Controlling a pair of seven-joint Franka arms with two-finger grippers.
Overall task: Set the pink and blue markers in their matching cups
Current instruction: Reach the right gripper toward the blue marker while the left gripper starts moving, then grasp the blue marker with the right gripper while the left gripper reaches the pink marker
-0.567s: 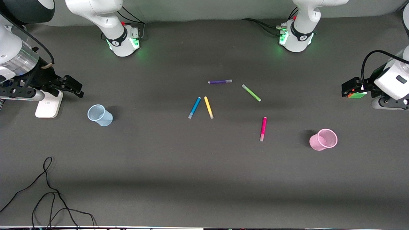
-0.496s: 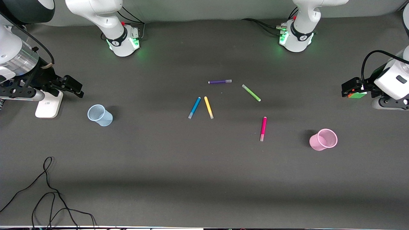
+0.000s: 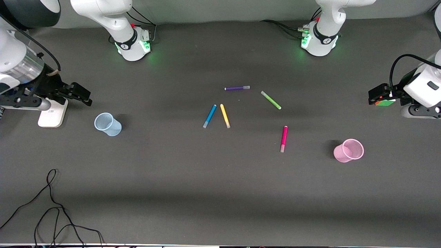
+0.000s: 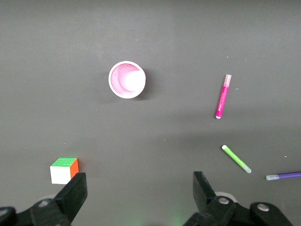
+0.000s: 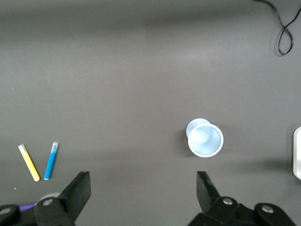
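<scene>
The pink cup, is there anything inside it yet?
No. The small translucent pink plastic cup stands upright with nothing inside; the left wrist view looks straight down to its bare bottom. The slim magenta-pink marker lies flat on the dark table, apart from the cup.

We see 5 markers lying flat and 2 upright cups. The pink marker [image 3: 283,138] and pink cup [image 3: 348,150] sit nearest the left gripper [image 3: 372,96]; the blue marker [image 3: 209,116] and pale blue cup [image 3: 108,124] sit toward the right gripper [image 3: 82,96].
</scene>
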